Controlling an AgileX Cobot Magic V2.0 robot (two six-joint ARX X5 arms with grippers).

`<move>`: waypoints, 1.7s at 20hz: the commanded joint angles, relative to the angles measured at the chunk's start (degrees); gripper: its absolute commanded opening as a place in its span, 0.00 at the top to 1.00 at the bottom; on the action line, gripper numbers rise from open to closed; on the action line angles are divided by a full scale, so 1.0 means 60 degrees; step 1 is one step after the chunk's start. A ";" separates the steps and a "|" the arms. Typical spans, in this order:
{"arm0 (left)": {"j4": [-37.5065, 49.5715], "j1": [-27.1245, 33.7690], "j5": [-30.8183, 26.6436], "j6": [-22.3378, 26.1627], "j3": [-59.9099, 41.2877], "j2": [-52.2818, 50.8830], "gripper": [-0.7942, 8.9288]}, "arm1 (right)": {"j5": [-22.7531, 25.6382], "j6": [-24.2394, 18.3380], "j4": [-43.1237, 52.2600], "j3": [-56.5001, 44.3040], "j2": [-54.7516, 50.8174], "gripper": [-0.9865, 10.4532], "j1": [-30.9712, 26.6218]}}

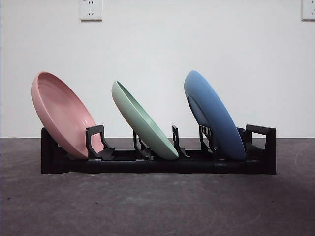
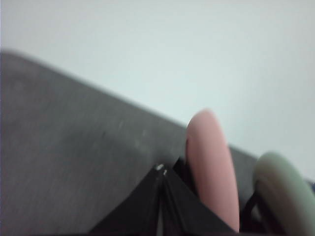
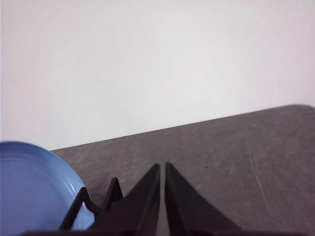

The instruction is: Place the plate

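Three plates lean in a black rack (image 1: 157, 164) on the dark table. The pink plate (image 1: 64, 115) stands in the left slot, the green plate (image 1: 142, 120) in the middle, the blue plate (image 1: 214, 115) at the right. No arm shows in the front view. My left gripper (image 2: 162, 172) is shut and holds nothing, close beside the pink plate (image 2: 211, 167), with the green plate (image 2: 285, 191) further along. My right gripper (image 3: 162, 169) is shut and holds nothing, next to the blue plate (image 3: 34, 187) and the rack's end (image 3: 93, 204).
Dark grey tabletop (image 1: 157, 206) stretches in front of the rack. A white wall stands behind, with a socket (image 1: 91, 10) at upper left and another (image 1: 308, 9) at upper right.
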 commanded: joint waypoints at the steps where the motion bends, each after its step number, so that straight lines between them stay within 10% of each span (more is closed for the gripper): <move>1: -0.1151 0.0000 0.0062 0.0015 0.0940 0.0302 0.91 | 0.0000 0.0397 -0.0525 0.0889 0.0310 0.90 0.0029; 27: -0.9526 -0.0058 0.3880 0.2703 0.7522 0.6298 0.91 | -0.4991 -0.0954 -0.9100 0.8167 0.8098 0.90 0.0321; 30: -0.9581 -0.0066 0.3880 0.2688 0.7770 0.6776 0.59 | -0.4819 -0.1333 -0.9216 0.8582 0.8572 0.75 0.0688; 34: -0.9519 -0.0066 0.3880 0.2692 0.7810 0.6812 0.56 | -0.4608 -0.1348 -0.9264 0.9034 0.8874 0.60 0.1104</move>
